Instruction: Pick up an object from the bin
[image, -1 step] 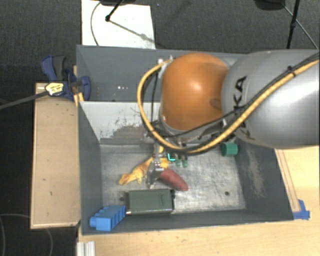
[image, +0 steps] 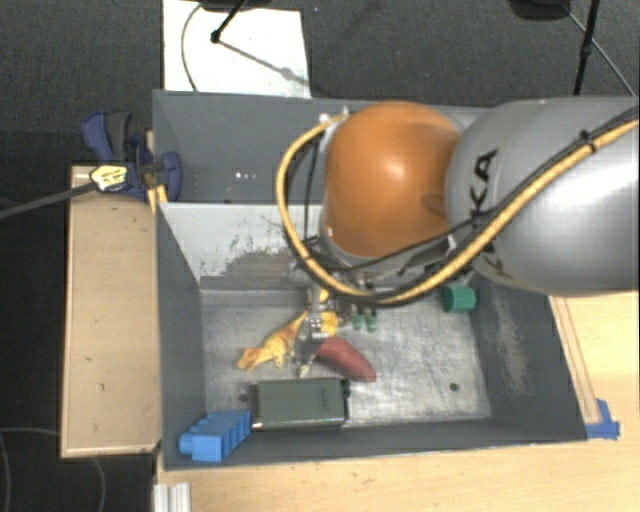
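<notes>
Grey metal bin (image: 183, 330), few loose things, mostly in the middle and along the near edge. Near-left corner: blue studded building block (image: 214, 437), lying tilted against the corner, touching nothing else. Just right of it, along the near edge: dark flat rectangular box (image: 299, 402), long side parallel to the edge, its left end near the blue block. Behind the box, toward the bin's centre: yellow toy animal (image: 268, 350), lying on its side, stretched left to right, its right end going under the gripper. Gripper (image: 308, 352) is down low at bin centre, right at the yellow toy's right end and just behind the dark box's far edge. It's partly hidden by the wrist above, so I cannot tell whether it is spread or pressed together, nor whether it has anything pinched. Just right of the gripper: dark red oblong thing (image: 346, 359), lying slanted and touching or nearly touching the gripper's right side, its lower end near the box's far-right corner. Behind it: small green pieces (image: 363, 321) under the wrist, kind unclear. Further right, toward the far-right part of the floor: green block (image: 460, 298), partly under the arm, well apart from the rest. Orange cover (image: 385, 175) and looped yellow cable (image: 296, 245) sit above the gripper; silver arm (image: 560, 190) comes in over the bin's right edge.
</notes>
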